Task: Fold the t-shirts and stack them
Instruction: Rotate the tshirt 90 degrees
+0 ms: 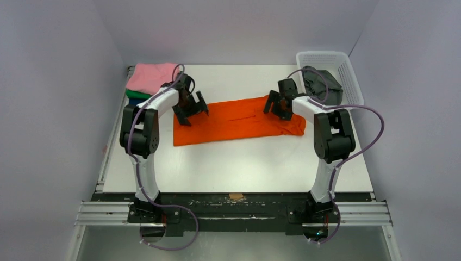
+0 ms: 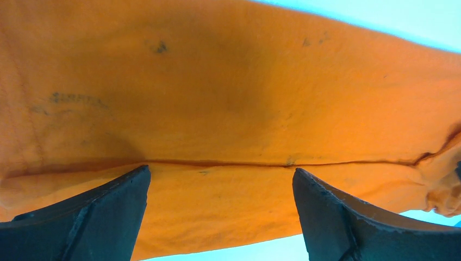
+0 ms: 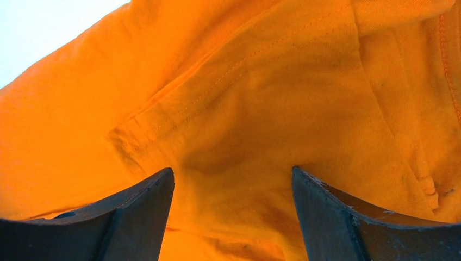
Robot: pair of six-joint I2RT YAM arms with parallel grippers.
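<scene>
The bright orange t-shirt (image 1: 236, 119) lies on the table folded into a long strip, running left to right. My left gripper (image 1: 191, 110) is open just above its left end; in the left wrist view the orange cloth (image 2: 228, 98) with a fold seam fills the frame between my spread fingers (image 2: 103, 212). My right gripper (image 1: 275, 106) is open over the strip's right end, where the sleeve and hem stitching (image 3: 255, 109) show between its fingers (image 3: 337, 217). A pink t-shirt (image 1: 154, 76) lies folded on a green one (image 1: 137, 94) at the back left.
A white plastic lattice basket (image 1: 341, 68) at the back right holds dark grey cloth (image 1: 322, 81). The white table (image 1: 239, 163) has bare room in front of the orange strip. Grey walls close in the sides and back.
</scene>
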